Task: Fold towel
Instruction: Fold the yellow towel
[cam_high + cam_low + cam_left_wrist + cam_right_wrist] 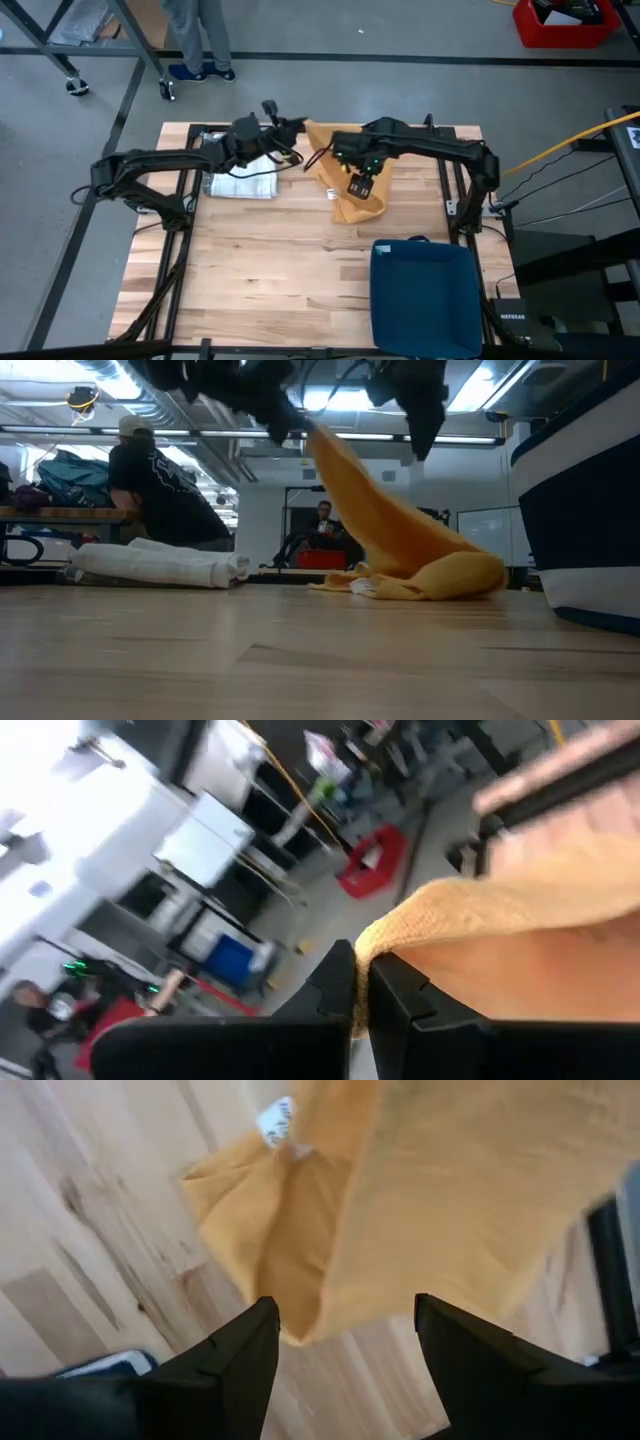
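A yellow towel (pixel 345 170) slants from a raised corner down to the table, where its lower end (pixel 440 575) lies bunched with a white tag showing. My left gripper (pixel 297 128) is at the far middle of the table, level and shut on the raised corner. My right gripper (pixel 360 188) hangs over the towel's middle and points down. Its fingers are open in the right wrist view (pixel 345 1305), with the towel (pixel 420 1190) below them and apart from them. My left gripper pinches the towel's raised corner edge (pixel 385 942) between its two fingers, coming level from the table's left side. One layer or several, I cannot tell. The cloth runs slanting down from the fingers (pixel 295 428), with its lower end on the table.
A folded white towel (pixel 243 186) lies at the far left, under my left arm. A blue bin (pixel 425 295) stands at the near right. A person (pixel 200 40) stands beyond the far edge. Bare wood (pixel 270 270) lies at the near left.
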`<state>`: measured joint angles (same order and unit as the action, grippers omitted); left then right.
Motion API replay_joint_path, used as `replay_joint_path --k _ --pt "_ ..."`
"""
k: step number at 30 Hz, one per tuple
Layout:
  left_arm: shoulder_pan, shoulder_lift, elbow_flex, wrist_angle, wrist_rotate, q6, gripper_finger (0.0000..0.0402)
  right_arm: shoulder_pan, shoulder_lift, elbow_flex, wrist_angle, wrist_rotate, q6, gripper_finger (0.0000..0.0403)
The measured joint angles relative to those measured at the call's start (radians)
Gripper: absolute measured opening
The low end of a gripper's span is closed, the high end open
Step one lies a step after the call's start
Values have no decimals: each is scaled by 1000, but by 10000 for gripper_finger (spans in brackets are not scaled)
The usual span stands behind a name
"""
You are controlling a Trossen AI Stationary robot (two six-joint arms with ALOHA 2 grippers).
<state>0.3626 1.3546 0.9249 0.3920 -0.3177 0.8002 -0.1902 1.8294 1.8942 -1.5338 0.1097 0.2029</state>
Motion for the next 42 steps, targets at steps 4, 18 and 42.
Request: replay_joint_path --k 4,18,42 --pt "-1 -30 71 -51 -1 54 2 0 -40 0 23 18 26 237" --pt "-52 -39 229 -458 0 19 2 0 -55 -1 481 40 -11 237" --pt "-80 -99 399 -278 -72 309 2 1 -49 -1 431 40 -25 237"
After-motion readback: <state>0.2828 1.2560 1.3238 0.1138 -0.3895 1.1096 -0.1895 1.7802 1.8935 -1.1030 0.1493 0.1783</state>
